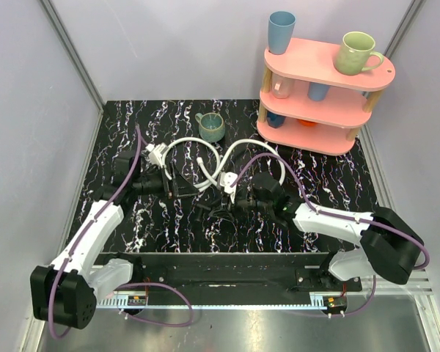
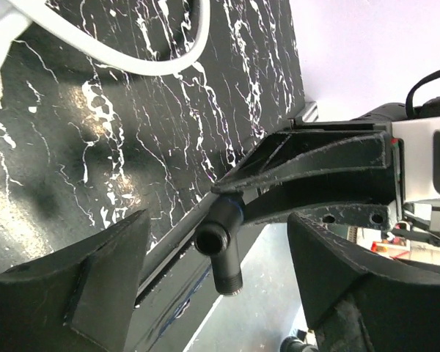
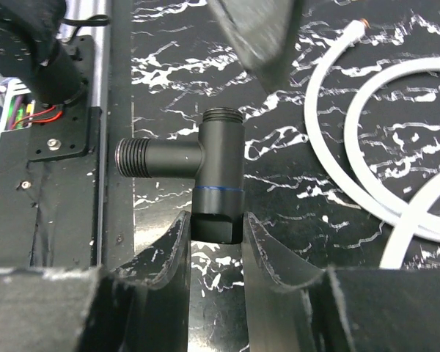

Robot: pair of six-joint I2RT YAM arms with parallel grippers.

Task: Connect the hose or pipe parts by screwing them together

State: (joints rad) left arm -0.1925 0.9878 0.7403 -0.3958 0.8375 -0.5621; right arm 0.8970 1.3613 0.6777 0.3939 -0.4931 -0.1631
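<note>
My right gripper (image 3: 216,227) is shut on the square base of a black T-shaped pipe fitting (image 3: 216,161) with a blue ring. It holds the fitting just above the table, threaded side port pointing to the near edge. In the left wrist view the same fitting (image 2: 224,235) hangs between the fingers of my left gripper (image 2: 218,235), which stands open with a gap on each side. Two white hoses lie looped on the black marbled table, one (image 1: 187,144) beside the left gripper (image 1: 180,183), the other (image 1: 260,150) behind the right gripper (image 1: 231,196). Both hoses (image 3: 337,147) curve past behind the fitting.
A pink three-tier shelf (image 1: 326,95) with several mugs stands at the back right. A grey-green mug (image 1: 211,127) sits on the table behind the hoses. A black rail (image 1: 220,268) runs along the near edge between the arm bases. Pale walls close in the sides.
</note>
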